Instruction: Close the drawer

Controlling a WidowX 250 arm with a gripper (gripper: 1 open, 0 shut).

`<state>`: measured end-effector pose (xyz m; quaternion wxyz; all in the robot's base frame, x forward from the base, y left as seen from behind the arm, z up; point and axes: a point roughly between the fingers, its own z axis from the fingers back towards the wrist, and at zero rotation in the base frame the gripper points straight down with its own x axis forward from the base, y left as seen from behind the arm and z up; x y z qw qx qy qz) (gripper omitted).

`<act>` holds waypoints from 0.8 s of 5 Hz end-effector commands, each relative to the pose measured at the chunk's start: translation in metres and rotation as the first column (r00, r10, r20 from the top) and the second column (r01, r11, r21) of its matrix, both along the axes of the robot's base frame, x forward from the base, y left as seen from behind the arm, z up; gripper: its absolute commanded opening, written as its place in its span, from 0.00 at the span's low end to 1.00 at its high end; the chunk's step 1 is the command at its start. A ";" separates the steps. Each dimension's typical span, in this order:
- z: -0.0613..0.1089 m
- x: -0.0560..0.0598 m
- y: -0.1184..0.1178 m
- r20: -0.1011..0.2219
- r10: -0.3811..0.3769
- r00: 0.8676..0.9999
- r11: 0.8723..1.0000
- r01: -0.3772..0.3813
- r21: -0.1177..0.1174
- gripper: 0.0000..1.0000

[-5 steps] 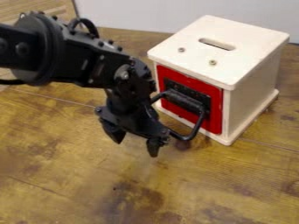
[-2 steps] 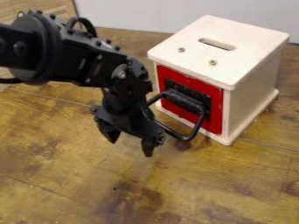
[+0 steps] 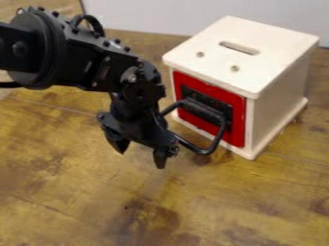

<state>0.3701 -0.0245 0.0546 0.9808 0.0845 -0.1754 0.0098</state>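
Clearly, in the camera view, the cream cabinet (image 3: 276, 101) is the landmark, standing upright on the wooden table (image 3: 77, 183) with its slotted top (image 3: 240, 47) facing up. Two small round fittings (image 3: 234, 68) sit on that top, between the slot and the cabinet's front edge. The drawer (image 3: 236, 108) is in the front opening of the cabinet, its red face framed by the cabinet's pale edges and looking roughly level with them. A black plate (image 3: 203, 109) covers the middle of the red face, and a big black loop handle (image 3: 221, 135) sticks out from it, away from the cabinet and over the table in front.

Just in front of the cabinet, on the handle's side, the black gripper (image 3: 140, 156) points down toward the table. Its jaws stand open, the two fingertips apart. One side of the gripper is right beside the outer part of the handle; whether they touch, I cannot tell. The black arm (image 3: 64, 56) reaches in from the side of the picture opposite the cabinet. A pale wall (image 3: 167, 13) rises behind the cabinet.
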 end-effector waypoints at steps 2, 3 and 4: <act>0.041 0.008 0.009 0.121 0.024 0.992 1.000 -0.024 -0.001 1.00; 0.044 0.006 0.011 0.132 0.036 0.991 0.999 -0.037 -0.001 1.00; 0.044 0.004 0.011 0.139 0.041 0.989 0.999 -0.041 0.003 1.00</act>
